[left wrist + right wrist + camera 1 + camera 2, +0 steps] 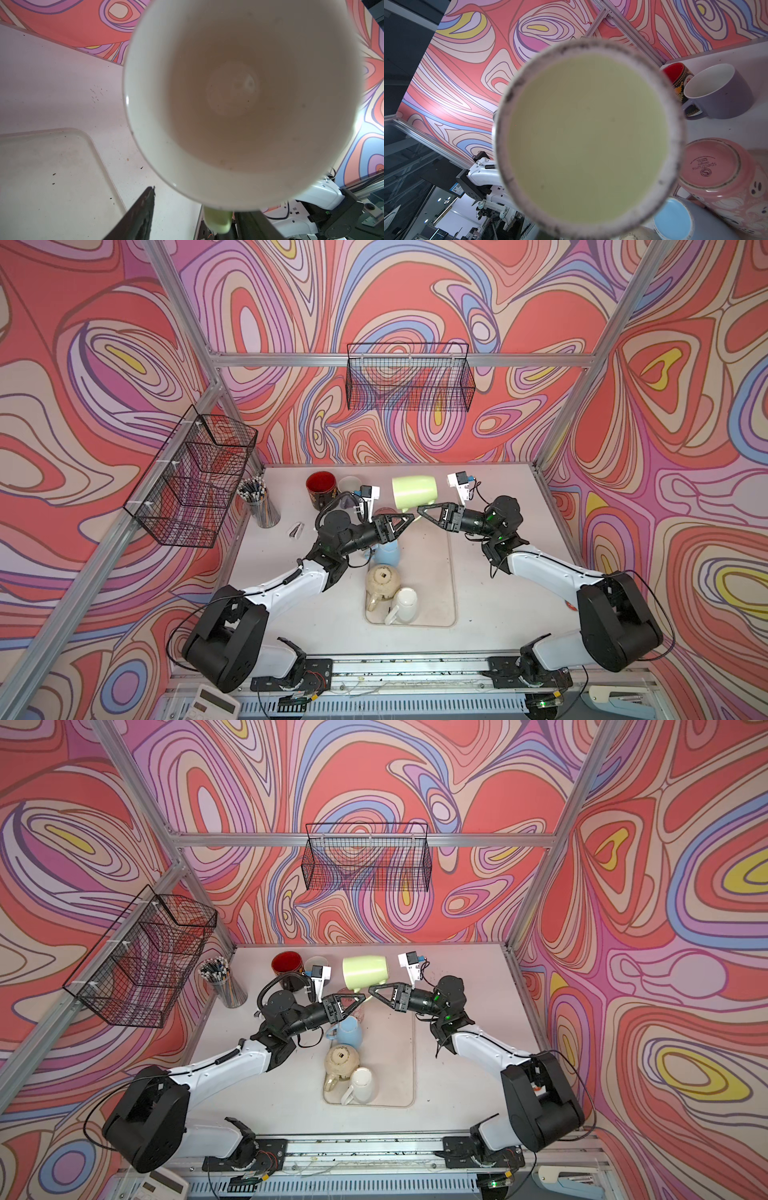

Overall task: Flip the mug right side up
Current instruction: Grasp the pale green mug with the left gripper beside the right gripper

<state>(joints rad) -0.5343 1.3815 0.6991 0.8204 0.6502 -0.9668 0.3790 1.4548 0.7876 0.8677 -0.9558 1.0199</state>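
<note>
We see a pale green mug [413,491] held up in the air on its side, above the rear part of the white bench [490,605], in both top views. Its mouth faces the left arm. The left wrist view looks straight into the empty cream interior [239,93]. Its base faces the right arm and fills the right wrist view [587,141], with a grubby unglazed ring around the edge. The handle [218,220] points down and towards the front of the bench.

The right gripper [420,509] has its jaws drawn together on the handle and carries the mug. The left gripper [409,519] meets it tip to tip just below the mug's rim. Its jaws stand partly apart. In the left wrist view, bare bench shows between its one clear finger [143,212] and the handle, so we see no grip there.

Behind the left gripper stand a red mug [321,485] and a lavender mug [349,484], both mouth up. A pink mug [716,172] sits upside down near them. A clear tray [432,572] lies in the middle of the bench. At its left side are a light blue mug [386,551], a stained cream mug [383,581] and a white mug [405,601].
</note>
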